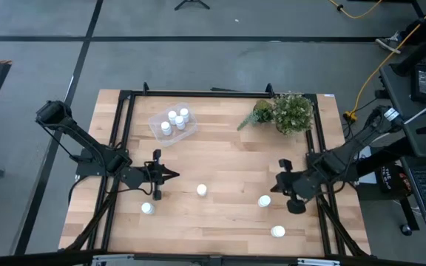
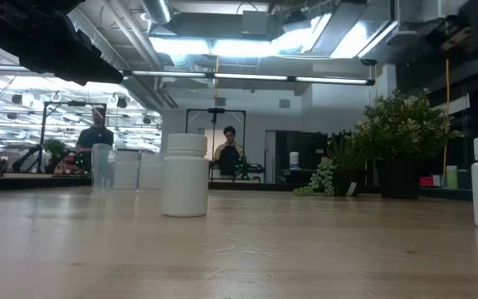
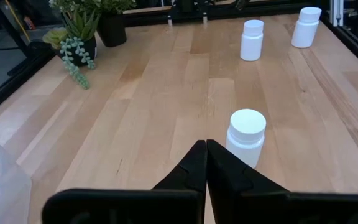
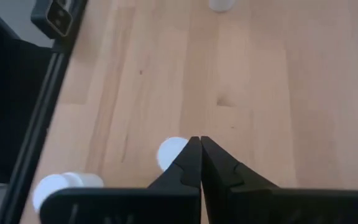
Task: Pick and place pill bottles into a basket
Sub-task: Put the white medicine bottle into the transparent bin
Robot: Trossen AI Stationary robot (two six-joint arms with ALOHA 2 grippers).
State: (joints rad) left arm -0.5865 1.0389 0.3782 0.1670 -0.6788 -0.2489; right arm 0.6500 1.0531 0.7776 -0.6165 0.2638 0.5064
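Since the desk (image 1: 220, 159) carries everything, we start there: a pale wooden top with the two dark arms reaching in from its left and right edges. By our count the job is about halfway done.

Next in size is the bushy plant (image 1: 291, 112) near the far right corner, which has no part in the task.

Then the basket (image 1: 173, 123), clear plastic, sits toward the far left part of the desk, and we see four pill bottles (image 1: 177, 118) standing inside it.

Four loose bottles remain on the bare wood. One (image 1: 202, 191) stands about mid-desk, just beyond the left gripper (image 1: 170, 175), whose fingers are pressed together and hold nothing. Another (image 1: 147, 208) lies near the left arm toward the near edge. The third (image 1: 264, 200) sits just beside the right gripper (image 1: 279, 184), whose fingers also meet with nothing between them. The last (image 1: 277, 231) rests close to the near edge on the right.

We judge that neither arm has a bottle in hand yet, so four picks and four drops are left.
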